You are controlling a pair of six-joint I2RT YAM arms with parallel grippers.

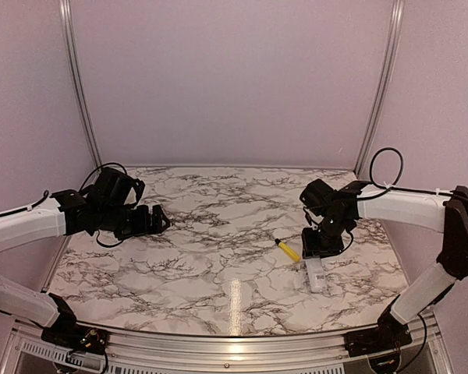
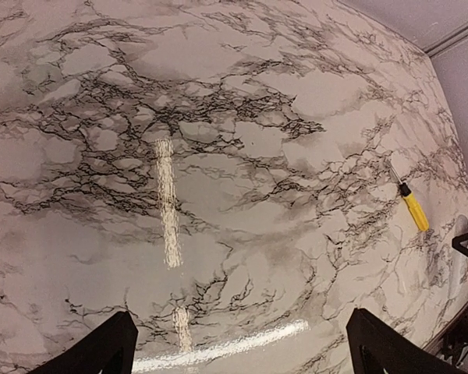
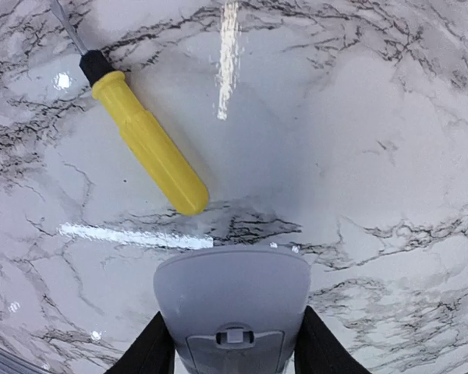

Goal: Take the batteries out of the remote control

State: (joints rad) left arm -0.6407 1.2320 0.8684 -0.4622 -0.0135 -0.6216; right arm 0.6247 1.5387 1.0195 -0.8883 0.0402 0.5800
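The remote control (image 3: 232, 288) is held above the marble worktop (image 1: 218, 234), at about 4 o'clock from its middle in the top view. Its back face is up and the battery cover (image 3: 234, 343) with its small latch is closed, so the batteries are not visible; I judge they are under it. The right tool (image 1: 320, 255) is at the far end and its two dark fingers (image 3: 144, 352) lie against both long sides, pinching the remote control as far as the wrist view shows.

The body looks like light, stiff and smooth plastic, so it can slip or turn in a loose hold. I think the long sides are the good place to hold, leaving the latch free.

A yellow screwdriver (image 3: 144, 140) lies near, at 10 o'clock from the remote control, not touching it. The left tool (image 2: 238, 358) hovers well apart at 9 o'clock, spread wide and holding nothing.
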